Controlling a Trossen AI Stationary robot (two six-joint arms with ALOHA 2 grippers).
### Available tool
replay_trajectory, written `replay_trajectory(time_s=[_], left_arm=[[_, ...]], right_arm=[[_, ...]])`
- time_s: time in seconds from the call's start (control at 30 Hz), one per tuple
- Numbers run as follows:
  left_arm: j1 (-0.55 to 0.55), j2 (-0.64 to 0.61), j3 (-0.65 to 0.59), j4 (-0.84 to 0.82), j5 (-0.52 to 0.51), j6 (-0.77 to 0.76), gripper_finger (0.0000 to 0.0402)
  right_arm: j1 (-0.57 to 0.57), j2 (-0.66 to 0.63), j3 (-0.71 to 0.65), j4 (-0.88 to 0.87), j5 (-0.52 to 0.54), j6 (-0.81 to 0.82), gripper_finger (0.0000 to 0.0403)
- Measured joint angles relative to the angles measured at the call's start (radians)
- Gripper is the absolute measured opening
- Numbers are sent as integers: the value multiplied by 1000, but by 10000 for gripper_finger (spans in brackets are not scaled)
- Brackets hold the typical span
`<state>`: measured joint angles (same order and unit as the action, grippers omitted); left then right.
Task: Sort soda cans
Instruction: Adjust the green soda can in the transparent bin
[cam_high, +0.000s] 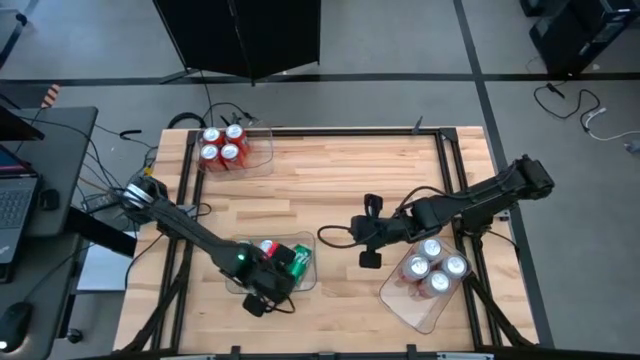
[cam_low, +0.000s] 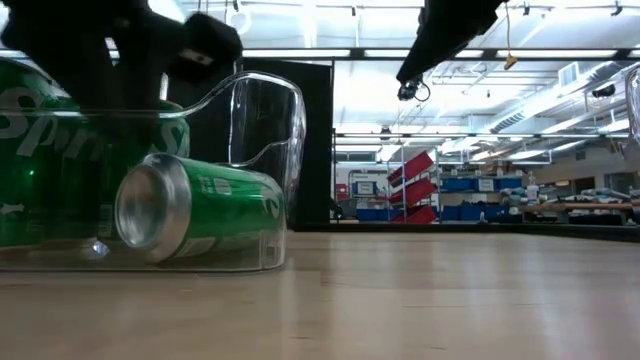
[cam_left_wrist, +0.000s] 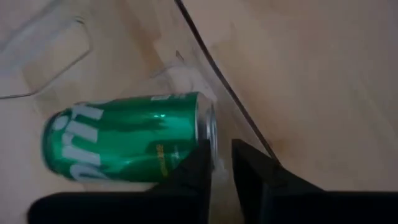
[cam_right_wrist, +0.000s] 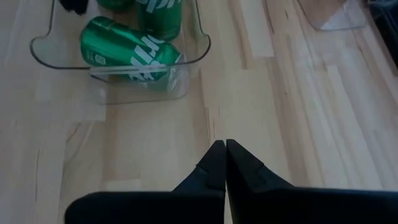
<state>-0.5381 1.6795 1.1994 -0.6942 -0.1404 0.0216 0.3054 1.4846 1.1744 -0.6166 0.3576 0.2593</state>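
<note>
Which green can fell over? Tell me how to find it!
Look at the clear tray near the front edge of the wooden table, under the left arm's hand. The fallen green can lies on its side inside it; the green cans beside it stand upright.

Toppled can (cam_low: 195, 220) in near tray (cam_low: 285, 130), beside upright cans (cam_low: 45, 150).
</note>
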Motion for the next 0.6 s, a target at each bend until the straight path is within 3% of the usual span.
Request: replay_trajectory(time_s=[0.37, 0.6], left_arm=[[-2, 109, 85, -56, -131, -26, 162], [1, 112, 90, -98, -210, -53, 179]], right_arm=[[2, 8, -2, 15, 8, -25, 0], [3, 8, -2, 17, 8, -27, 0]])
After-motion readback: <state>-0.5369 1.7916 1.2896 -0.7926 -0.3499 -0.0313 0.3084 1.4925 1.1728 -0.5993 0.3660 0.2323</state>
